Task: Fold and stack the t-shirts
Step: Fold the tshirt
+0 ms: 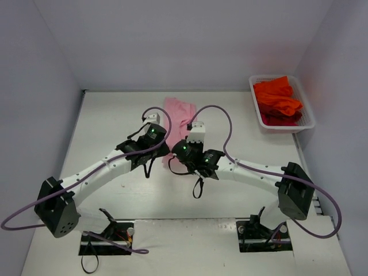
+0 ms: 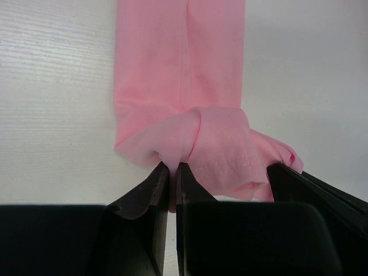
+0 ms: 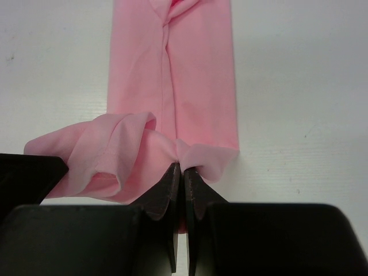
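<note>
From my seat I start at the near edge of the table (image 1: 115, 121), where the left arm (image 1: 92, 172) and the right arm (image 1: 253, 172) rise from their bases and lean in toward each other, meeting around the middle of the surface. Through the left wrist camera, the left gripper (image 2: 172, 167) has its fingers pressed together on a pinch of the pink t-shirt (image 1: 179, 112), catching the left corner of the shirt's near end. Just to its right the cloth rolls up into a loose fold with a stitched hem showing, and a dark part of the other gripper sits right against that bunch. Through the right wrist camera, the right gripper (image 3: 183, 168) is likewise clamped tight on the pink cloth, at the right corner of the same near end, with the slack fabric puffed up to its left. Beyond both grippers the shirt lies flat as a long narrow strip, a seam or fold line running down its length, stretching from the middle of the table toward the far edge. Farther off, in the far right corner, a white mesh basket (image 1: 309, 112) holds the orange-red t-shirts (image 1: 277, 99), heaped and crumpled, well apart from both arms.
</note>
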`<control>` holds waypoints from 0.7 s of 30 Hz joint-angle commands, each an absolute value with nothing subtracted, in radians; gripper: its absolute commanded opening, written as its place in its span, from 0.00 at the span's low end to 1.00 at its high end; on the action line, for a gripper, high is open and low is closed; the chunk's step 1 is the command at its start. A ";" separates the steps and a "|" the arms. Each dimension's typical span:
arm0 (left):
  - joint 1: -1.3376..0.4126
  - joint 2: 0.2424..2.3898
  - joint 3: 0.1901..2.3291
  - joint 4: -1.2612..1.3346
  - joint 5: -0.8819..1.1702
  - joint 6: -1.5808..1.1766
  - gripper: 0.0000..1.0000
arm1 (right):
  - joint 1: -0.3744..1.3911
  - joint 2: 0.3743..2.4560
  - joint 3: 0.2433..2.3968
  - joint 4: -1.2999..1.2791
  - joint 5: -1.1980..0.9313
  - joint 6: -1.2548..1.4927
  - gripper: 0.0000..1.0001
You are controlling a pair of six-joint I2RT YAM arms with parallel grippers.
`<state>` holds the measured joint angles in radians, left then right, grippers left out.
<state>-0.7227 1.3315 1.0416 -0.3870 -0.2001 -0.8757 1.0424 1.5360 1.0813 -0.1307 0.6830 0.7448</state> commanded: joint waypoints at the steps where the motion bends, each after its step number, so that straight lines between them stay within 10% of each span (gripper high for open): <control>1: -0.692 1.341 1.112 -0.331 -0.172 -0.839 0.00 | 1.019 1.534 1.137 -0.069 0.693 0.701 0.00; 21: -0.611 1.457 1.215 -0.298 -0.083 -0.782 0.00 | 0.923 1.563 1.157 -0.011 0.630 0.635 0.00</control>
<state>-0.6285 1.4677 1.1522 -0.3408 -0.0929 -0.8089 0.9367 1.5608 1.1095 -0.0586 0.6193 0.6518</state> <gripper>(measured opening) 0.029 0.009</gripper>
